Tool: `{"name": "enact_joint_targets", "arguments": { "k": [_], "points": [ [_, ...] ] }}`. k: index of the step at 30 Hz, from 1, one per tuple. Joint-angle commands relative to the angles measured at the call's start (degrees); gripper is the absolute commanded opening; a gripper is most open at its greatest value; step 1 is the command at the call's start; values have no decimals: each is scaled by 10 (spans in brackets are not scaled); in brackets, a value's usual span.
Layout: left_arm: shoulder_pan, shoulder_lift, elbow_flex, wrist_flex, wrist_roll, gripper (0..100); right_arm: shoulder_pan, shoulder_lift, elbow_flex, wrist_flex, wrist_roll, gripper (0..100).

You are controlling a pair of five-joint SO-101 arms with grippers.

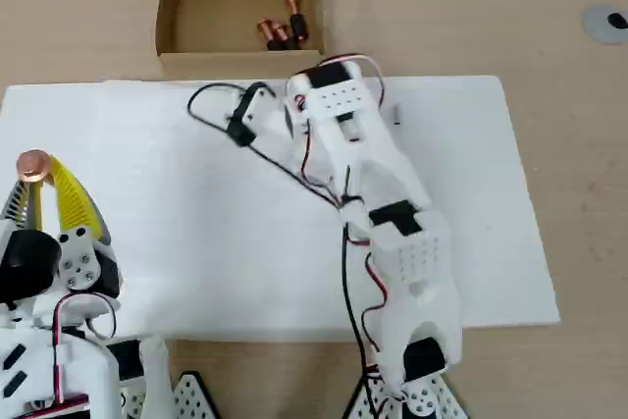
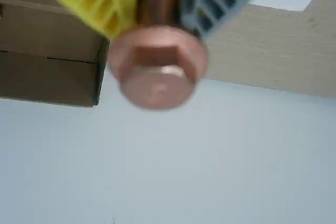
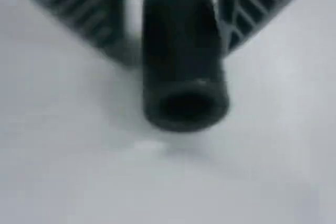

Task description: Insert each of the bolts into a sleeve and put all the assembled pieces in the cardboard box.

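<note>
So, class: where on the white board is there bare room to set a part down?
Bare: the white foam board between the left gripper, shut on a copper flanged bolt, and the white right arm; also its strip right of that arm. Crowded: near the brown cardboard box, around the right gripper and its cable.

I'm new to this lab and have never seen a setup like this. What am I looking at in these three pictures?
These are two small robot arms at a table. The high view looks down from above; the other two pictures come from a camera on each arm's wrist. The left gripper holds a copper bolt. The right gripper holds a black sleeve over a white sheet. Beyond the sheet, the cardboard box already contains a few assembled pieces.
</note>
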Motion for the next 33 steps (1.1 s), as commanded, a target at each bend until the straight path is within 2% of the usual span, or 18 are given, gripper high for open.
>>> {"name": "enact_joint_targets", "arguments": {
  "k": [1, 12, 17, 25, 30, 33],
  "points": [
    [-6, -4, -30, -4, -2, 5, 4, 17, -34, 24, 0, 18],
    [-4, -4, -30, -4, -3, 5, 22, 15, -239, 135, -52, 11],
    [-6, -4, -30, -4, -3, 5, 39, 10, -339, 140, -85, 11],
    [-4, -4, -48, 0, -4, 5, 71, -61, -345, 140, -95, 11],
    [-3, -4, -48, -3, 0, 5, 73, -113, -344, 140, -178, 11],
    [-3, -4, -47, -4, 18, 5, 41, -183, -351, 140, -201, 11]
  ]
}}
